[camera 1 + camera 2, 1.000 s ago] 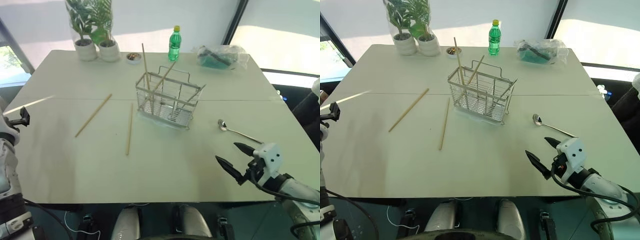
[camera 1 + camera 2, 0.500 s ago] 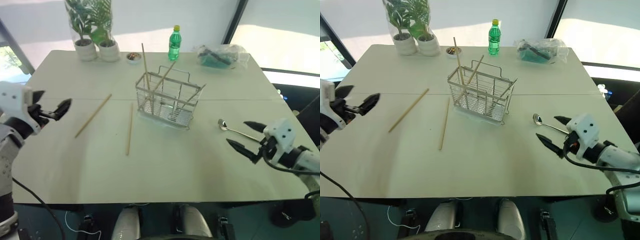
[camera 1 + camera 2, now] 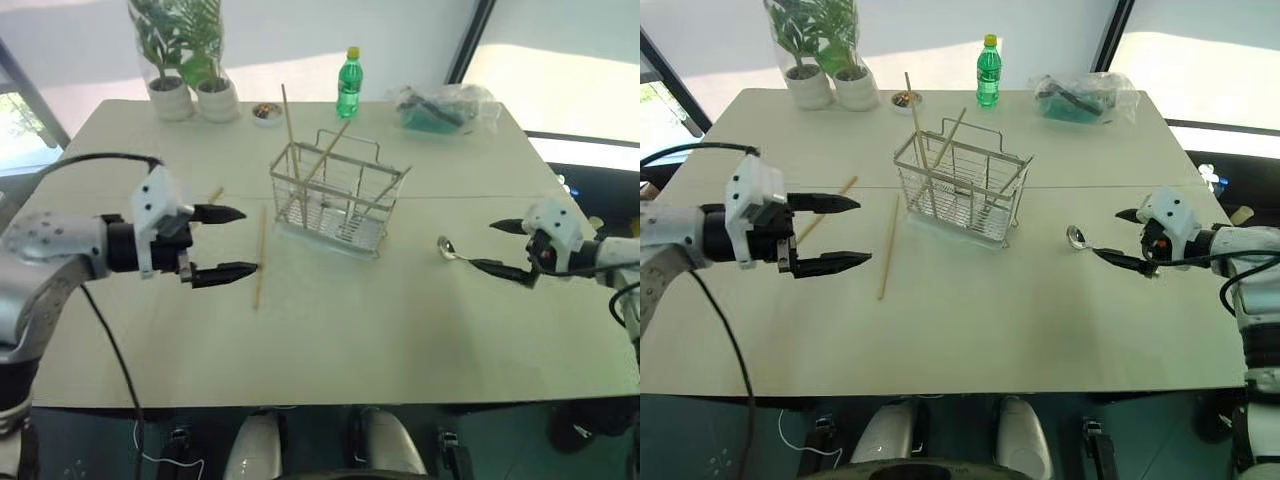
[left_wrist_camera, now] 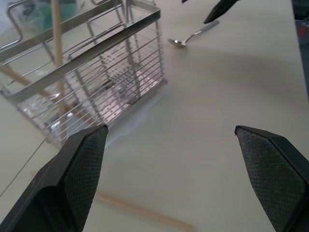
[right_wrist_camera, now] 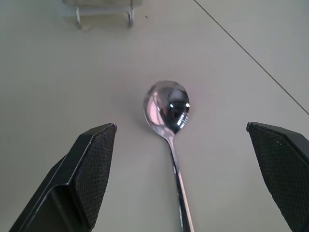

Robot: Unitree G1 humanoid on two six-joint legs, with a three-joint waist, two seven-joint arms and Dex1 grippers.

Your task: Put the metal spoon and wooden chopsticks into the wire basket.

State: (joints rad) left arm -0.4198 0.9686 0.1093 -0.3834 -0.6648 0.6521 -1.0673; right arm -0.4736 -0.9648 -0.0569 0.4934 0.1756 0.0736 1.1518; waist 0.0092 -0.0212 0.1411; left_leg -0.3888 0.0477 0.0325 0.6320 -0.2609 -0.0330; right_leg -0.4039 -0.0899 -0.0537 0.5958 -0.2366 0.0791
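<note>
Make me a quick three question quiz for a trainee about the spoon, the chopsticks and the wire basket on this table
1. True or false: the metal spoon lies inside the wire basket.
2. How many wooden chopsticks lie flat on the table? A one, B two, C four.
3. Fill in: the right gripper is ____ around the spoon's handle, empty.

Key: 1 false, it lies on the table beside the basket. 2 B. 3 open.
</note>
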